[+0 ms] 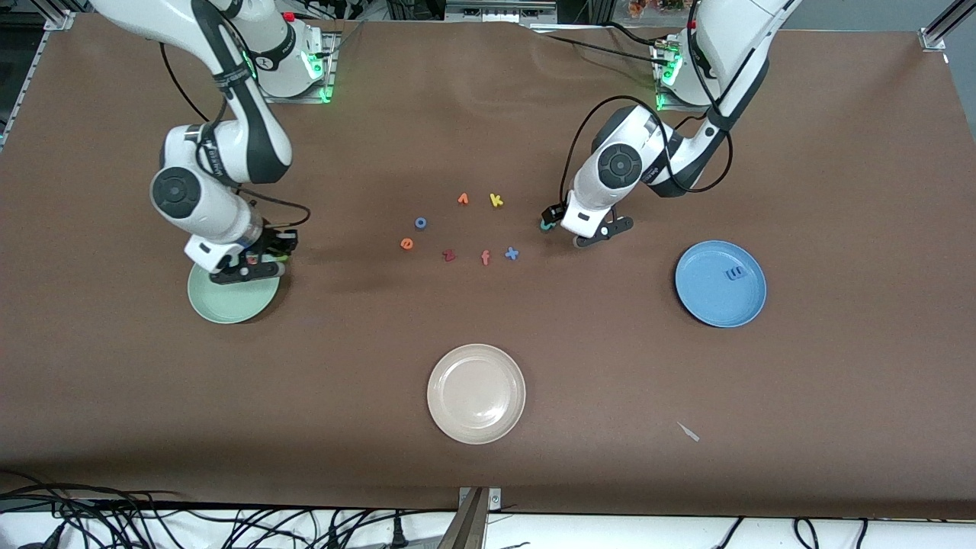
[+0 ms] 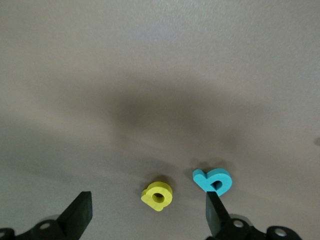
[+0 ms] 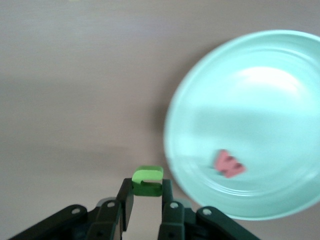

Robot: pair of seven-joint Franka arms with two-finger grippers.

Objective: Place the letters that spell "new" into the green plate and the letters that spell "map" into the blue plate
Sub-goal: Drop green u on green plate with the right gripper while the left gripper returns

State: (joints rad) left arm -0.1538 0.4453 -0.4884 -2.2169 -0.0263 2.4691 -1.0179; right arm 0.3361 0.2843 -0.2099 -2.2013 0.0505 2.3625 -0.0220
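My right gripper (image 3: 147,188) is shut on the olive-green "n" (image 3: 147,181) and holds it just beside the green plate's (image 3: 250,90) rim. The pinkish-red "w" (image 3: 229,163) lies in that plate. In the front view the right gripper (image 1: 255,263) hangs over the green plate's (image 1: 229,303) edge. My left gripper (image 2: 147,200) is open above the table, with the yellow "a" (image 2: 158,195) between its fingers and the teal "p" (image 2: 213,180) by one fingertip. The blue "m" (image 1: 735,273) lies in the blue plate (image 1: 709,301). The orange "e" (image 1: 407,243) lies mid-table.
A cream-white plate (image 1: 476,427) sits nearer the front camera, mid-table. Loose letters lie between the arms: orange "v" (image 1: 463,199), yellow "k" (image 1: 496,200), blue "o" (image 1: 420,223), a dark red letter (image 1: 448,255), orange "f" (image 1: 485,258), blue "x" (image 1: 512,253).
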